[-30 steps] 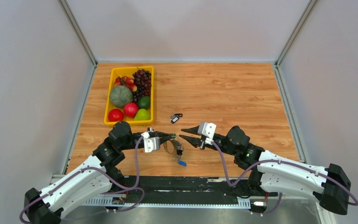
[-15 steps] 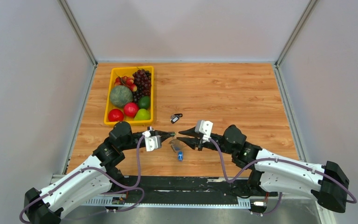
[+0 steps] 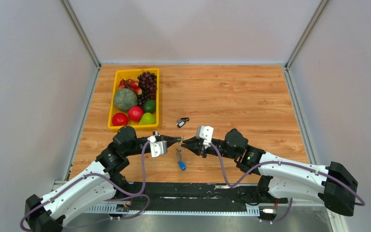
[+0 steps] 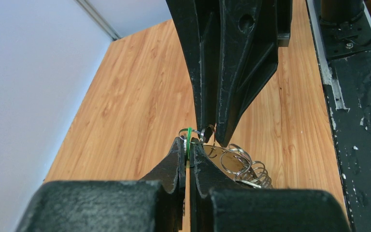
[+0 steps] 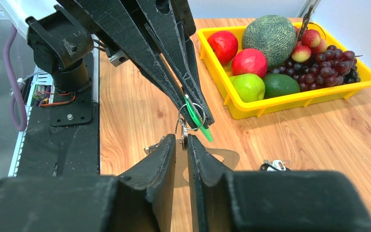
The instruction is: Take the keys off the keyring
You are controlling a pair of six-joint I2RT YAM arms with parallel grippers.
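My left gripper [image 3: 178,140] is shut on the green tag [image 4: 189,137] of a key, held above the table. My right gripper [image 3: 185,143] meets it tip to tip and is closing on a small metal split ring [image 5: 184,134] of the same bundle. The pale flat keyring [image 5: 224,157] hangs below the ring. A blue-tagged key [image 3: 182,166] dangles lowest. Several linked wire rings [image 4: 244,164] hang beside my left fingertips [image 4: 176,159]. The green tag [image 5: 198,118] sticks out between the left fingers [image 5: 164,63].
A separate small dark key set [image 3: 182,121] lies on the wooden table just beyond the grippers; it also shows in the right wrist view [image 5: 274,166]. A yellow fruit tray [image 3: 157,96] stands at the back left. The black base plate [image 3: 193,191] runs along the near edge.
My right gripper, open a second ago, has moved left to the left gripper and is closing on the ring. The hanging bundle with the blue tag swung slightly left.
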